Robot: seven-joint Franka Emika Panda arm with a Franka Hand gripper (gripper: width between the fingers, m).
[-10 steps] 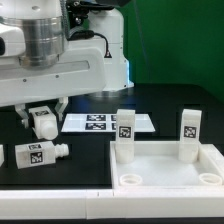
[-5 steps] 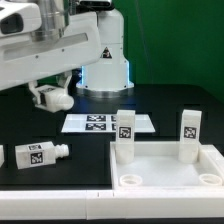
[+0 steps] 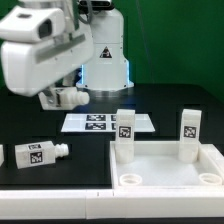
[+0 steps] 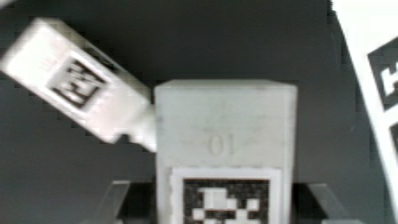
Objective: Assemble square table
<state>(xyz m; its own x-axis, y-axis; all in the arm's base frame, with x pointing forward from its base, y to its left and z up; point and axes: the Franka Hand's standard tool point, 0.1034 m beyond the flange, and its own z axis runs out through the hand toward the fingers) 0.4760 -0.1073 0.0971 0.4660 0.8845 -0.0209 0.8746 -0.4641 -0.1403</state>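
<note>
We see the hand (image 3: 52, 99) (image 4: 222, 205) clenched on one chunky white leg, the held leg (image 3: 70, 98) (image 4: 222, 125). In the wrist view its grey fingers (image 4: 128, 203) press on both sides of that leg, close to its black-and-white tag. The hand holds the leg up above the black worktop (image 3: 90, 150), lying on its side.

In the exterior view, the big white arm (image 3: 45, 50) is at about 12 o'clock from the hand. Between 6 and 7 o'clock from the hand, the lying leg (image 3: 35, 153) (image 4: 80, 75) rests flat on the worktop, well apart from the hand.

At about 4 o'clock from the hand, the marker board (image 3: 107, 122) (image 4: 382, 75) lies flat. Farther out the same way sits the square slab (image 3: 160, 150) with its raised rim. The two standing legs are upright on it, one (image 3: 125, 128) at the slab's 10 o'clock corner and one (image 3: 190, 126) at its 2 o'clock corner. We see round holes at its 8 and 4 o'clock corners.

The white bar (image 3: 50, 207) runs along the near edge, at 6 o'clock from the lying leg.
</note>
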